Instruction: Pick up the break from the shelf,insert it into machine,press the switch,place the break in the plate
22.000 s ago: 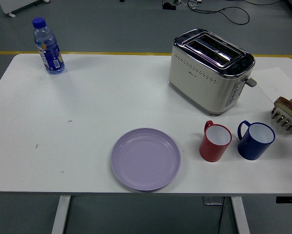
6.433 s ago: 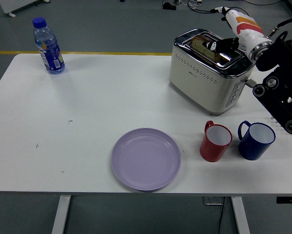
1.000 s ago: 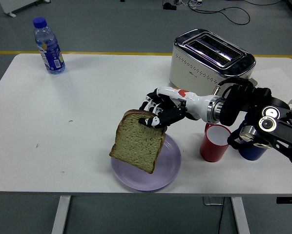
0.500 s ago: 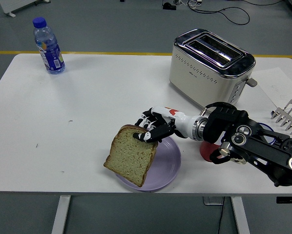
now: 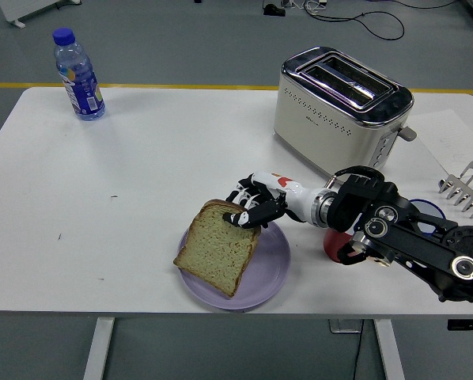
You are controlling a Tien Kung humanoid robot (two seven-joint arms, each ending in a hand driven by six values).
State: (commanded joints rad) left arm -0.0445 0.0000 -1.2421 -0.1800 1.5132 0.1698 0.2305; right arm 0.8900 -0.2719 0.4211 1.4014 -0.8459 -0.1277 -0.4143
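Observation:
A slice of bread [image 5: 218, 248] lies tilted over the left part of the lilac plate [image 5: 273, 266], its lower edge past the plate's rim. My right hand [image 5: 248, 210] is shut on the bread's top corner, and its black arm [image 5: 402, 241] reaches in from the right. The cream and chrome toaster [image 5: 339, 105] stands at the back right with both slots empty. An empty toast rack [image 5: 467, 188] sits at the right edge. The left arm is out of view.
A water bottle [image 5: 77, 76] with a blue cap stands at the back left. A red mug [image 5: 337, 245] and a blue mug [image 5: 429, 219] are mostly hidden behind my right arm. The table's near edge runs just below the plate.
My right hand has carried the bread a little right and slightly back, so more of the slice is now over the plate.

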